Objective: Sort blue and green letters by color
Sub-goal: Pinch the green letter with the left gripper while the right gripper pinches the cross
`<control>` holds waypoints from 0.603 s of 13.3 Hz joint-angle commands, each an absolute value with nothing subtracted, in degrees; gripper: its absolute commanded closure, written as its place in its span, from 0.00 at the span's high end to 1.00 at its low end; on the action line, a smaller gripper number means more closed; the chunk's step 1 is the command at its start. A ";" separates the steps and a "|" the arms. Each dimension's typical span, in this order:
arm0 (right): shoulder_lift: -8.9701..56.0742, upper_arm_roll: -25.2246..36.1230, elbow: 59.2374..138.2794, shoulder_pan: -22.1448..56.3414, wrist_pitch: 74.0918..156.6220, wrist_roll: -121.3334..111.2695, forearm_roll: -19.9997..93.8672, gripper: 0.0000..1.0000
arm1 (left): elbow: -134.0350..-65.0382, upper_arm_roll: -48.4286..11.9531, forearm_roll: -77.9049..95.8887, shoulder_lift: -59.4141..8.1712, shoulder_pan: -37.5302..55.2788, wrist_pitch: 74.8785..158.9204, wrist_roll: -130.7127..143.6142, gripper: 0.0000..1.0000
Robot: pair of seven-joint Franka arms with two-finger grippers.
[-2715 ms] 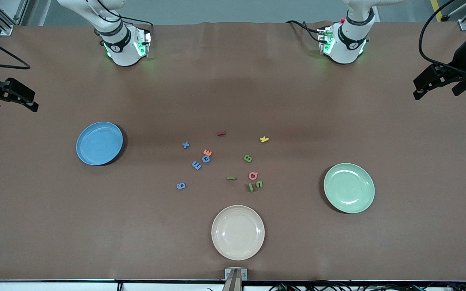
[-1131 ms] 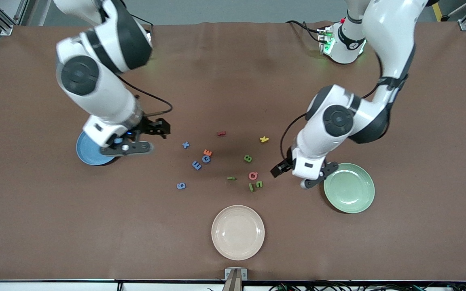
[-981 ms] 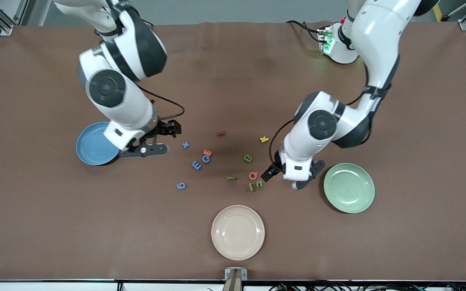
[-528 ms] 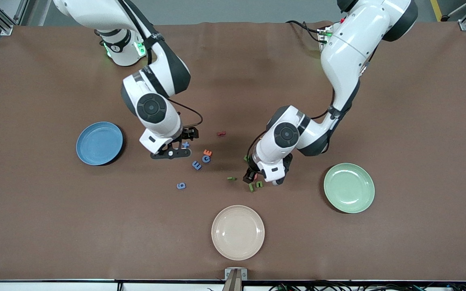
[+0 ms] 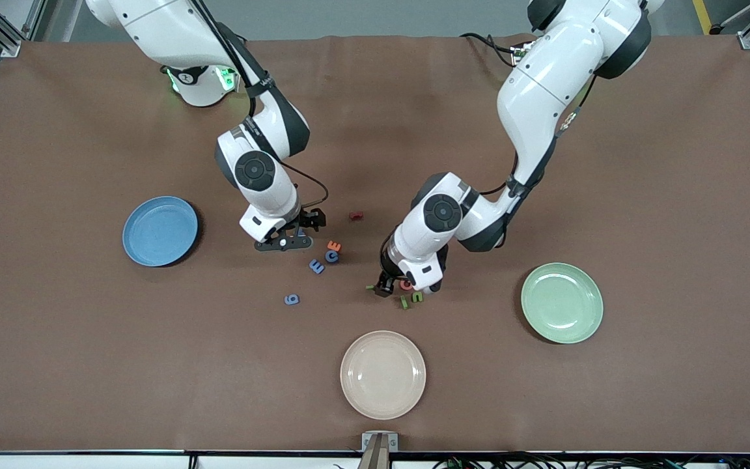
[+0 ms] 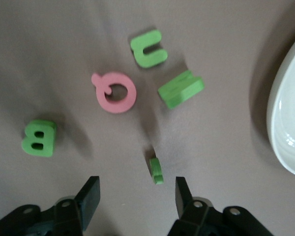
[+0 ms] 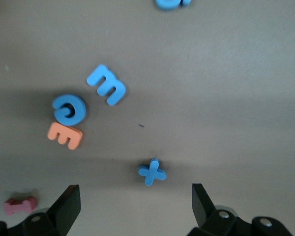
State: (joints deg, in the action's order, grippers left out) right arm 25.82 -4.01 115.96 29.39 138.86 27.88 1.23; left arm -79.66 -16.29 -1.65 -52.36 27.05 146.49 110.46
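Green letters (image 6: 148, 48) I count four, blue letters (image 7: 107, 84) four; left gripper (image 6: 136, 192) and right gripper (image 7: 136, 197) both spread, empty.

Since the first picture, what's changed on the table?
Both arms swung in from the table's ends. The right gripper now hangs open over the blue X; the left gripper hangs open over a small green piece. Neither holds anything. The letters and the three plates, blue, green and cream, lie where they were.
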 commanded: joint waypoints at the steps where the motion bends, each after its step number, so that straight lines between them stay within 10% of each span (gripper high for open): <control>1: 27.33 -3.60 116.37 30.06 139.83 28.65 1.58 1.00 | -76.99 -14.42 -1.32 -54.49 29.09 148.09 111.80 0.67; 8: 31.55 -3.52 116.28 29.27 144.94 28.39 1.50 0.81 | -74.88 -14.41 -1.32 -56.69 29.18 150.12 111.71 0.63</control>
